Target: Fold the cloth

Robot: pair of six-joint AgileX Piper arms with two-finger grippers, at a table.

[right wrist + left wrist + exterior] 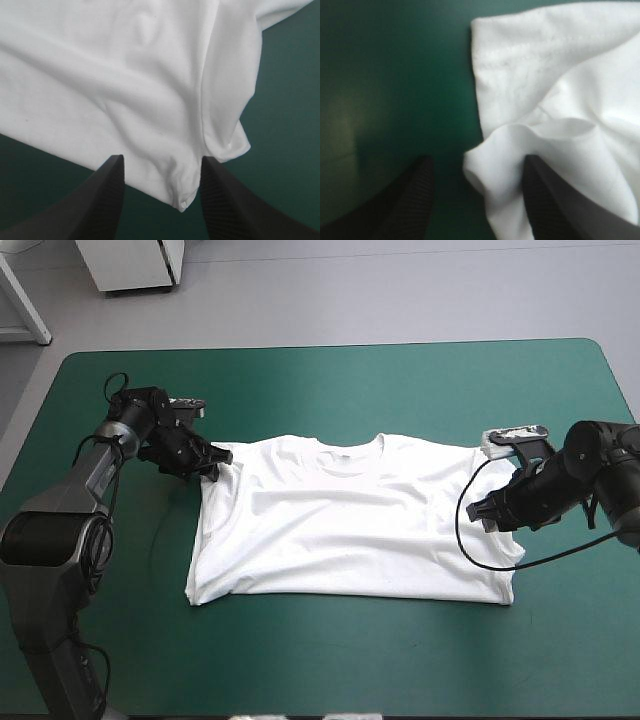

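Black fingers [415, 200] of L gripper [478, 165] stand wide apart w/ nothing pinched. A raised fold of the white T-shirt [560, 100] pokes up btwn them, close to one finger, which lies over the cloth; the other finger is over bare teal-green cover [380, 90]. A stitched sleeve hem [530, 52] runs just ahead of the fold.

R gripper [161, 162] is the same: fingers [100, 200] spread, not clamping. A bunched corner [182, 200] of the shirt lies below them, nearer one finger, w/ cover showing on both sides.

From above, the T-shirt lies spread flat at mid-table w/ a few creases. Its neck [350, 448] is at 12 o'clock toward the far edge, and the bottom hem [350, 595] is at 6 o'clock toward the near edge. L gripper sits at the shirt's 10 o'clock, at the shoulder/sleeve edge. R gripper is at approx 3 o'clock, at the opposite side edge. L is low at the cloth; R is raised above it.

Shirt front is plain white. Inside of the collar is too small to read.
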